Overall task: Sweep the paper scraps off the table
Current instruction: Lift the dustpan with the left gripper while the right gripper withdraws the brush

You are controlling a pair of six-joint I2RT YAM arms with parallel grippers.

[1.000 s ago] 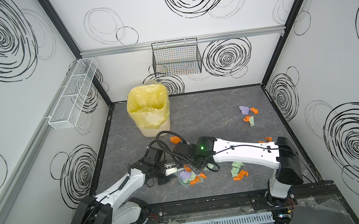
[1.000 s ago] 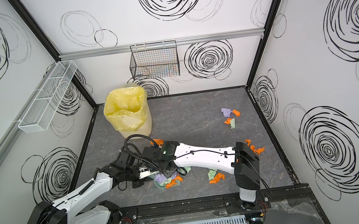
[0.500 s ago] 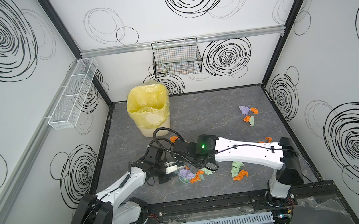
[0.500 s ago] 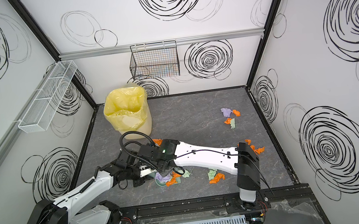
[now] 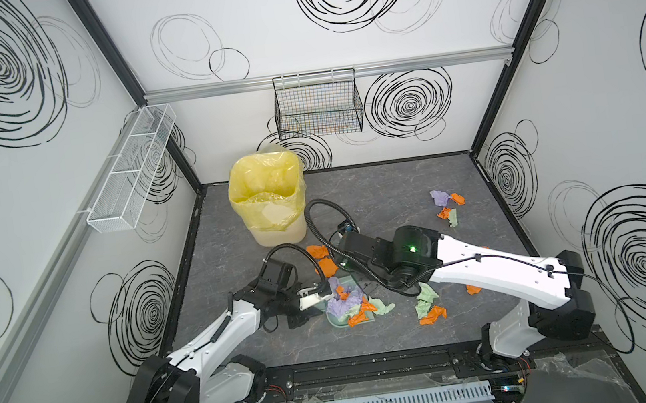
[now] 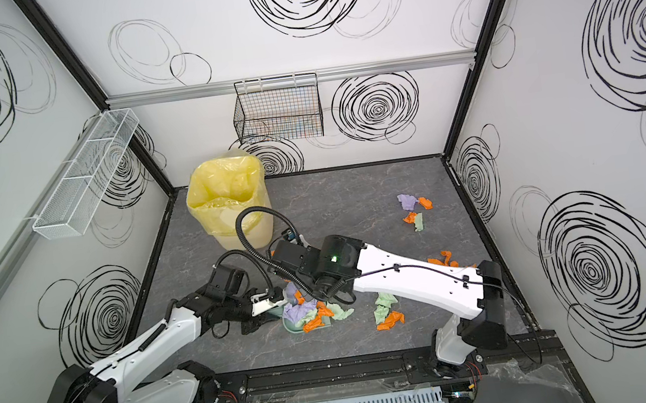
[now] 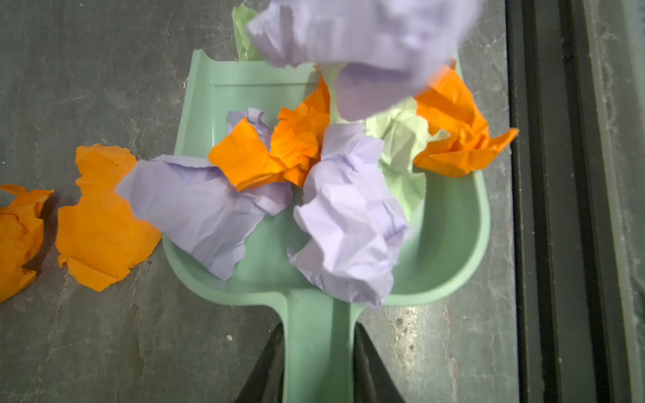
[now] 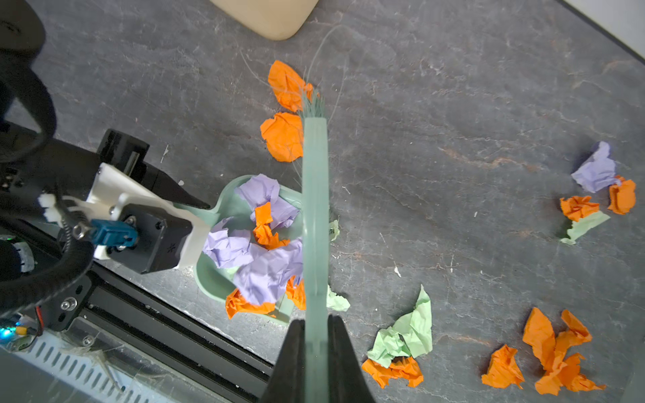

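Mint-green plastic dustpan (image 7: 450,244): left gripper (image 7: 318,335) clamps its handle. Pale-green bristle brush (image 8: 315,174) clamped in right gripper (image 8: 316,328), clear only from right wrist. Crumpled paper scraps (image 5: 431,310) at dustpan's 3 o'clock.

The table (image 5: 374,188) bears scattered paper scraps (image 5: 432,315), a dustpan (image 7: 450,244) and a bin (image 5: 279,237).

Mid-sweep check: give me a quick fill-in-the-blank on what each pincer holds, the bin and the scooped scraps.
The left pincer is shut on the handle of the ____.
The right pincer is shut on the ____.
The bin has a ____ liner.
The paper scraps scooped up are lilac, pale green and ____.
Missing words: dustpan; brush; yellow; orange.
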